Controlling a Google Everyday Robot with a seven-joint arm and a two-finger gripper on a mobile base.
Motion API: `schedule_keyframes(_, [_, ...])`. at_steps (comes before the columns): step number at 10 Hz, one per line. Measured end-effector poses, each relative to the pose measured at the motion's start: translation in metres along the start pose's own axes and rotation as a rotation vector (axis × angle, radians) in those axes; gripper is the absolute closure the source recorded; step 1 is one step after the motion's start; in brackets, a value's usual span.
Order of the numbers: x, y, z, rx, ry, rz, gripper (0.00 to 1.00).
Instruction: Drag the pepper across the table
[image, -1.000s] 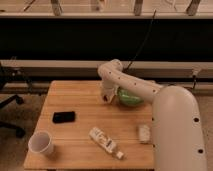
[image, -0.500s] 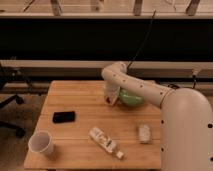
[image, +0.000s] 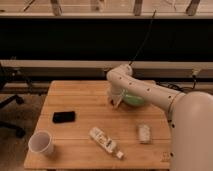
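Note:
The light-wood table fills the middle of the camera view. My white arm reaches in from the right, and my gripper points down at the tabletop at the far middle, just left of a green bowl. The red pepper does not show clearly; where it would lie is hidden under the gripper.
A black phone lies at the left middle. A white cup stands at the near left corner. A white tube-like bottle lies near the front middle, and a small white object to its right. A dark logo marks the near right corner.
My gripper has shifted a little to the right along the far part of the table, toward the bowl. The arm's bulk has drawn back to the right. The other objects have not moved.

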Motion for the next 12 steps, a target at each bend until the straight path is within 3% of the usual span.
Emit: schedule_keyframes(12, [-0.005, 0.026, -0.005, -0.007, -0.002, 0.057, 1.0])
